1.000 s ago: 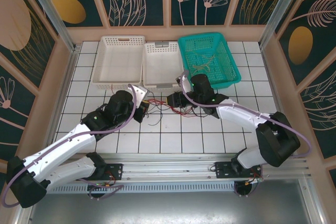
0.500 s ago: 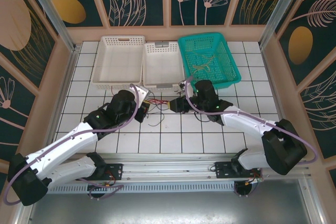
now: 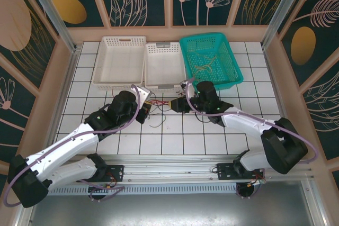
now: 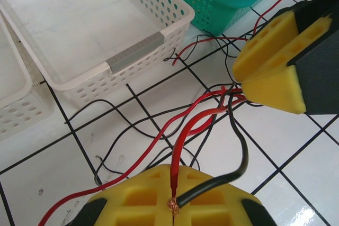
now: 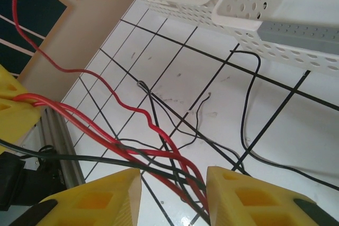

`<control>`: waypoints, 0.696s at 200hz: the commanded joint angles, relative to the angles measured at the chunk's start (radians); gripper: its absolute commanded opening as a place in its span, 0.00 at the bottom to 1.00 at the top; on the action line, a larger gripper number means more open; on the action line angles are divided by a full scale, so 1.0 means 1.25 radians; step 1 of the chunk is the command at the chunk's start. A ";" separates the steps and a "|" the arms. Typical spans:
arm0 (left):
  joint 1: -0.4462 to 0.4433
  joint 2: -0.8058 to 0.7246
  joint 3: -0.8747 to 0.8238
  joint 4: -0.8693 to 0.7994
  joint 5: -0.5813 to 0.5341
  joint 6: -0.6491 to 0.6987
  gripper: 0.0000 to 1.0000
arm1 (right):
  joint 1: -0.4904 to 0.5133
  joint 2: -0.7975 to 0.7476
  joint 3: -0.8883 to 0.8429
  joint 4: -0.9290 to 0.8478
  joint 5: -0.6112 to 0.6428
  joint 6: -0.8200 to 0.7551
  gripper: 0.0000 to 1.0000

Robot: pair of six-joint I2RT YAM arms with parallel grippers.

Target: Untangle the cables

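my left gripper [image 4: 172,205] pinches the thin, limp red and black cables [image 4: 178,146] on the white tiled tabletop [image 3: 175,141], around its middle; my right gripper [image 5: 175,183] stands part-open round them. light, slippery, i judge: grip one strand's end

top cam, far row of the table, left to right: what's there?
wide white basket → narrow white basket → teal basket

Left fingers [image 4: 217,205] and cables [image 4: 175,168]: partly beyond bottom edge.
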 commanded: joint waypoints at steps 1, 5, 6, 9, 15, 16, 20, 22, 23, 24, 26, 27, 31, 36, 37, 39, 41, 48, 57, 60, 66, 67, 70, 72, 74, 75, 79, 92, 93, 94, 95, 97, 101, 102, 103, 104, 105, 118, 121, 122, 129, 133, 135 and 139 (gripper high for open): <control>0.003 0.001 0.012 0.006 0.008 0.005 0.00 | 0.006 0.022 0.011 0.038 -0.010 -0.013 0.37; 0.002 0.000 0.011 0.006 0.008 0.006 0.00 | 0.006 0.024 0.009 0.039 -0.012 -0.013 0.37; 0.002 0.000 0.012 0.006 0.007 0.006 0.00 | 0.007 0.024 0.009 0.039 -0.012 -0.014 0.37; 0.002 0.000 0.012 0.005 0.008 0.006 0.00 | 0.006 0.025 0.007 0.040 -0.012 -0.014 0.37; 0.002 0.000 0.011 0.006 0.008 0.006 0.00 | 0.006 0.025 0.003 0.044 -0.013 -0.013 0.37; 0.002 0.000 0.011 0.006 0.008 0.006 0.00 | 0.006 0.025 0.003 0.044 -0.013 -0.014 0.37; 0.002 0.001 0.012 0.006 0.007 0.006 0.00 | 0.007 0.026 0.001 0.046 -0.011 -0.013 0.37; 0.003 0.000 0.013 0.005 0.008 0.006 0.00 | 0.006 0.026 0.000 0.047 -0.011 -0.013 0.37; 0.003 0.000 0.012 0.005 0.009 0.006 0.00 | 0.006 0.026 0.000 0.048 -0.010 -0.013 0.37; 0.002 0.000 0.012 0.006 0.009 0.006 0.00 | 0.007 0.026 -0.001 0.049 -0.010 -0.013 0.37; 0.003 0.001 0.012 0.006 0.009 0.006 0.00 | 0.007 0.026 -0.001 0.051 -0.009 -0.012 0.37; 0.003 0.001 0.012 0.006 0.009 0.006 0.00 | 0.007 0.026 -0.001 0.051 -0.009 -0.012 0.37; 0.002 0.002 0.013 0.006 0.009 0.006 0.00 | 0.007 0.027 -0.003 0.054 -0.007 -0.012 0.36; 0.003 0.002 0.013 0.007 0.011 0.006 0.00 | 0.006 0.029 -0.003 0.056 -0.005 -0.012 0.36; 0.002 0.002 0.013 0.007 0.012 0.006 0.00 | 0.006 0.029 -0.003 0.056 -0.005 -0.011 0.35; 0.002 0.003 0.013 0.007 0.011 0.006 0.00 | 0.007 0.030 -0.003 0.058 -0.004 -0.011 0.35; 0.002 0.002 0.013 0.007 0.012 0.006 0.00 | 0.007 0.030 -0.003 0.059 -0.004 -0.010 0.35; 0.002 0.003 0.013 0.006 0.013 0.006 0.00 | 0.006 0.033 -0.002 0.063 -0.003 -0.009 0.34; 0.003 0.004 0.013 0.006 0.017 0.005 0.00 | 0.007 0.036 -0.001 0.070 0.000 -0.006 0.33; 0.003 0.005 0.013 0.006 0.016 0.006 0.00 | 0.007 0.037 0.000 0.072 0.001 -0.005 0.32; 0.003 0.003 0.013 0.007 0.017 0.006 0.00 | 0.007 0.038 0.001 0.078 0.002 -0.003 0.31; 0.003 0.004 0.013 0.006 0.017 0.006 0.00 | 0.007 0.039 0.000 0.078 0.002 -0.003 0.31; 0.002 0.004 0.013 0.007 0.018 0.006 0.00 | 0.007 0.040 0.001 0.080 0.003 -0.003 0.29; 0.003 0.004 0.013 0.006 0.018 0.006 0.00 | 0.006 0.041 0.002 0.082 0.003 -0.002 0.28; 0.002 0.004 0.013 0.006 0.017 0.006 0.00 | 0.006 0.041 0.002 0.083 0.003 -0.002 0.27; 0.003 0.004 0.013 0.007 0.017 0.006 0.00 | 0.006 0.041 0.001 0.083 0.004 -0.002 0.27; 0.002 0.003 0.013 0.006 0.018 0.006 0.00 | 0.007 0.042 0.003 0.085 0.005 -0.002 0.24; 0.002 0.002 0.013 0.006 0.016 0.006 0.00 | 0.007 0.044 0.005 0.086 0.010 -0.002 0.16; 0.002 0.002 0.013 0.006 0.016 0.006 0.00 | 0.007 0.044 0.005 0.086 0.010 -0.002 0.15; 0.002 0.002 0.013 0.006 0.016 0.006 0.00 | 0.007 0.044 0.005 0.086 0.011 -0.002 0.15; 0.002 0.001 0.013 0.005 0.017 0.006 0.00 | 0.006 0.044 0.005 0.086 0.011 -0.002 0.14; 0.001 0.001 0.013 0.005 0.016 0.006 0.00 | 0.006 0.044 0.005 0.085 0.011 -0.002 0.13; 0.003 0.000 0.013 0.006 0.016 0.005 0.00 | 0.007 0.044 0.004 0.085 0.012 -0.003 0.10; 0.003 0.000 0.013 0.006 0.016 0.006 0.00 | 0.007 0.044 0.004 0.085 0.012 -0.003 0.10; 0.003 0.000 0.013 0.006 0.016 0.006 0.00 | 0.007 0.044 0.005 0.085 0.013 -0.002 0.09; 0.002 -0.001 0.013 0.006 0.016 0.006 0.00 | 0.006 0.043 0.005 0.084 0.014 -0.003 0.09; 0.003 -0.001 0.012 0.006 0.016 0.006 0.00 | 0.006 0.043 0.005 0.083 0.014 -0.003 0.08; 0.002 -0.002 0.010 0.005 0.016 0.006 0.00 | 0.006 0.036 0.004 0.076 0.029 -0.004 0.00; 0.002 -0.002 0.010 0.006 0.016 0.006 0.00 | 0.007 0.034 0.002 0.075 0.033 -0.005 0.00; 0.002 -0.002 0.011 0.006 0.016 0.006 0.00 | 0.006 0.032 0.002 0.074 0.035 -0.004 0.00; 0.002 -0.003 0.010 0.006 0.016 0.006 0.00 | 0.006 0.022 -0.004 0.072 0.050 -0.003 0.00; 0.003 -0.003 0.012 0.006 0.016 0.006 0.00 | 0.005 0.015 -0.009 0.073 0.059 -0.001 0.00; 0.003 -0.004 0.012 0.006 0.016 0.005 0.00 | 0.005 0.010 -0.010 0.074 0.065 0.000 0.00; 0.002 -0.003 0.012 0.006 0.016 0.006 0.00 | 0.005 0.002 -0.017 0.075 0.077 0.004 0.00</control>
